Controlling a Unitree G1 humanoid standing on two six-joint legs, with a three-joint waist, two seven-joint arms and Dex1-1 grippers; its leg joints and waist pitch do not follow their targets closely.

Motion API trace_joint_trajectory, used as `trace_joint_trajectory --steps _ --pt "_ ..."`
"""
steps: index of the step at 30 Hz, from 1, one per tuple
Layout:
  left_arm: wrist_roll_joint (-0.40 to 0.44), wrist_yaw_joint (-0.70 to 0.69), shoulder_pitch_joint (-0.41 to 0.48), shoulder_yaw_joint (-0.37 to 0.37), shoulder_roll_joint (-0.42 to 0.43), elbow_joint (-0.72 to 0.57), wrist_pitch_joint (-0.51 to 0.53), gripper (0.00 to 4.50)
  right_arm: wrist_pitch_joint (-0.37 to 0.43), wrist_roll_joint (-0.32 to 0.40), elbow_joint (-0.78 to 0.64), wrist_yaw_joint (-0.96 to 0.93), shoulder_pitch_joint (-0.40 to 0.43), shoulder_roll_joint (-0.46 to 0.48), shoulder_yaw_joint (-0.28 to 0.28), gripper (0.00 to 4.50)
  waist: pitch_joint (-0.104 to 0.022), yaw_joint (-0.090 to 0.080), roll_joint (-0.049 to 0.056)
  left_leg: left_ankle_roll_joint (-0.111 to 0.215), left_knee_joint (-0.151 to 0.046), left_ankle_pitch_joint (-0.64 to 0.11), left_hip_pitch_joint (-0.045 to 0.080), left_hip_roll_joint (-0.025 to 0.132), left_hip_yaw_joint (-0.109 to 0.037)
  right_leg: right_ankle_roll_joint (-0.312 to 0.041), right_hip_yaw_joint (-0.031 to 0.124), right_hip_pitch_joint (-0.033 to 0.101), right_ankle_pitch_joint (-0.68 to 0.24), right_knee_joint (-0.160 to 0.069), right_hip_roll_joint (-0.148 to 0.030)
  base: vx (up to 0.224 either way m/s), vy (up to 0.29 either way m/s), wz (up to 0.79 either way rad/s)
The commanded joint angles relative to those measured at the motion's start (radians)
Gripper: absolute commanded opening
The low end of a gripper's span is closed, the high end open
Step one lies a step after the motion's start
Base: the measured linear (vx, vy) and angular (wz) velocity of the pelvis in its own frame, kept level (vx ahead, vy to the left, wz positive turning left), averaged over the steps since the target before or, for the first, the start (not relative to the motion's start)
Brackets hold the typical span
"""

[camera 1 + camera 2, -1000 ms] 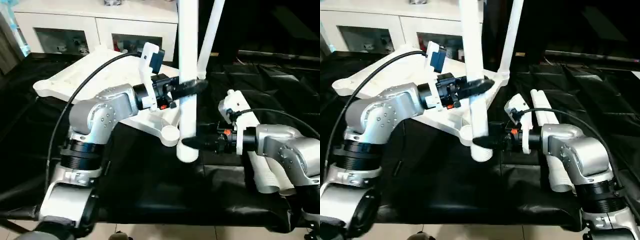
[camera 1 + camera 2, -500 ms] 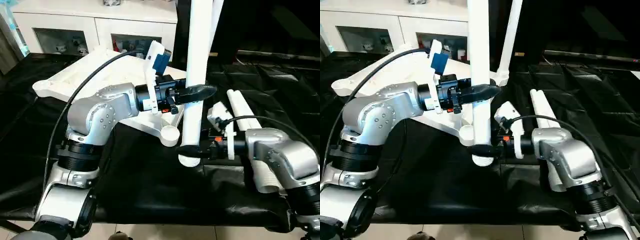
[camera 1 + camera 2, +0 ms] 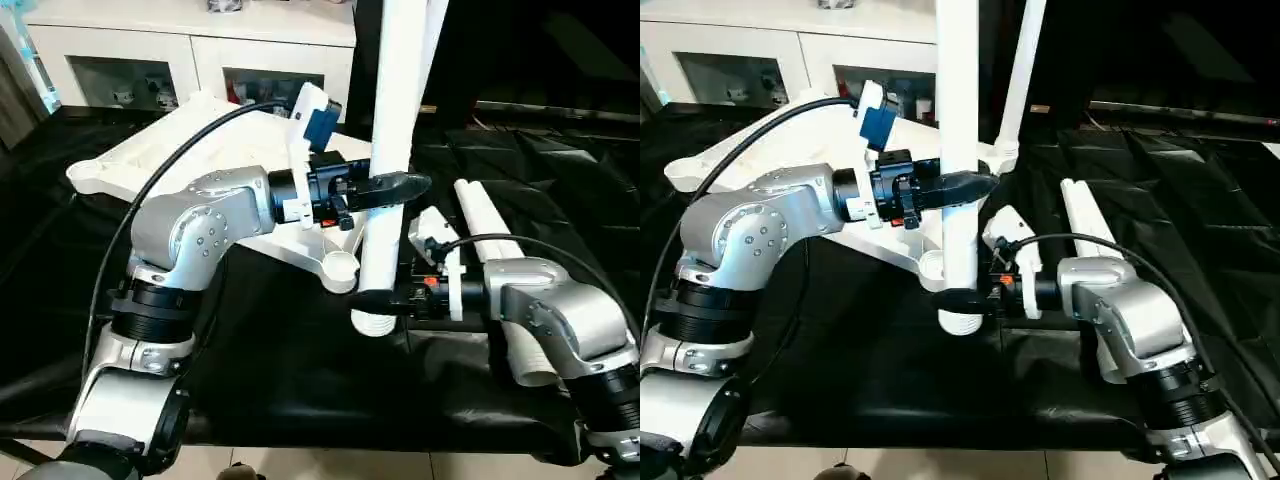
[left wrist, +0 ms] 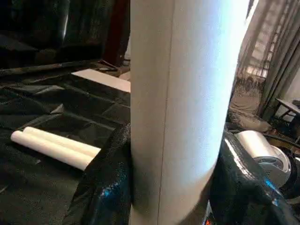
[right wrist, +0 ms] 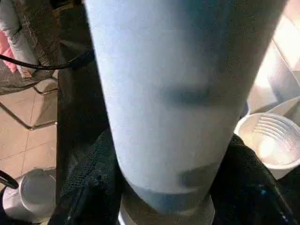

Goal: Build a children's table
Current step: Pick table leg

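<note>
The white tabletop [image 3: 200, 150] was seen lying underside up on the black-draped worktop [image 3: 300, 370], at about ten o'clock in the head view. A white leg [image 3: 392, 170] was held nearly upright just beside the near corner socket [image 3: 340, 268]. The left pincer [image 3: 392, 187] was clamped on the leg's middle, the right pincer [image 3: 375, 298] on its lower end. Two more legs [image 3: 490, 225] lay on the worktop at three o'clock, behind the right arm
</note>
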Motion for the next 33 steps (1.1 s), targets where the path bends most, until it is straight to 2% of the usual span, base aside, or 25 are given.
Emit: trace_joint_trajectory --steps 1,4,7,19,20,23,25,26,28,30,33 --pt "-0.009 -0.008 0.003 -0.013 -0.002 -0.029 0.007 1.8 -0.016 -0.006 0.013 -0.007 -0.018 0.0 -0.006 2.7 -0.074 0.005 -0.008 0.01 -0.06 -0.184 0.009 0.032 -0.008 -0.137 0.05 0.059 -0.308 -0.079 -0.068 0.0 0.0 0.0" --pt "-0.006 -0.005 0.003 -0.014 0.001 -0.025 0.004 1.8 -0.019 0.001 0.024 -0.012 -0.026 0.008 -0.016 2.76 -0.074 0.004 -0.008 0.011 -0.059 -0.184 0.009 0.032 -0.007 -0.143 0.049 0.059 -0.306 -0.079 -0.069 0.0 0.0 0.0" --pt "-0.003 -0.009 0.002 -0.016 0.004 -0.021 0.001 1.8 -0.028 -0.009 0.028 -0.021 -0.031 0.008 -0.017 3.12 -0.074 0.005 -0.009 0.009 -0.06 -0.184 0.009 0.032 -0.007 -0.138 0.05 0.059 -0.309 -0.08 -0.068 0.0 0.0 0.0" --pt "-0.001 -0.016 0.006 -0.023 0.009 -0.023 -0.002 1.8 -0.031 0.002 0.03 -0.015 -0.029 0.012 -0.016 3.15 -0.074 0.005 -0.006 0.01 -0.059 -0.184 0.008 0.031 -0.007 -0.143 0.05 0.06 -0.299 -0.078 -0.068 0.0 0.0 0.0" --pt "-0.002 -0.017 0.006 -0.023 0.009 -0.023 -0.002 1.8 -0.031 0.003 0.031 -0.013 -0.029 0.012 -0.016 2.87 -0.075 0.005 -0.006 0.01 -0.059 -0.184 0.008 0.031 -0.007 -0.142 0.05 0.06 -0.301 -0.079 -0.068 0.0 0.0 0.0" --pt "-0.003 -0.016 0.004 -0.022 0.009 -0.021 -0.002 1.8 -0.03 0.007 0.034 -0.012 -0.031 0.015 -0.018 2.8 -0.075 0.005 -0.007 0.01 -0.059 -0.186 0.009 0.032 -0.007 -0.141 0.05 0.06 -0.302 -0.078 -0.067 0.0 0.0 0.0" --pt "-0.004 -0.016 0.002 -0.022 0.009 -0.019 -0.003 1.8 -0.027 0.01 0.034 -0.009 -0.032 0.016 -0.018 2.45 -0.075 0.005 -0.007 0.009 -0.058 -0.181 0.008 0.032 -0.008 -0.141 0.05 0.06 -0.297 -0.077 -0.068 0.0 0.0 0.0" --pt "-0.005 -0.015 0.001 -0.021 0.009 -0.018 -0.004 1.8 -0.025 0.013 0.033 -0.005 -0.032 0.016 -0.017 2.38 -0.076 0.006 -0.004 0.009 -0.059 -0.179 0.009 0.032 -0.008 -0.143 0.05 0.06 -0.292 -0.076 -0.067 0.0 0.0 0.0" --pt "-0.005 -0.014 0.001 -0.02 0.008 -0.018 -0.004 1.8 -0.023 0.014 0.03 -0.004 -0.03 0.016 -0.016 2.36 -0.076 0.005 -0.006 0.011 -0.058 -0.18 0.008 0.032 -0.007 -0.147 0.05 0.061 -0.284 -0.076 -0.067 0.0 0.0 0.0" --pt "-0.008 -0.011 0.001 -0.015 0.003 -0.017 -0.005 1.8 -0.023 0.014 0.027 -0.005 -0.026 0.016 -0.014 2.07 -0.075 0.005 -0.006 0.011 -0.058 -0.18 0.009 0.032 -0.007 -0.147 0.05 0.061 -0.289 -0.076 -0.068 0.0 0.0 0.0" --pt "-0.009 -0.009 0.0 -0.014 0.001 -0.016 -0.005 1.8 -0.023 0.014 0.027 -0.004 -0.026 0.015 -0.015 1.97 -0.075 0.005 -0.005 0.009 -0.058 -0.184 0.009 0.032 -0.008 -0.148 0.05 0.06 -0.288 -0.077 -0.067 0.0 0.0 0.0"
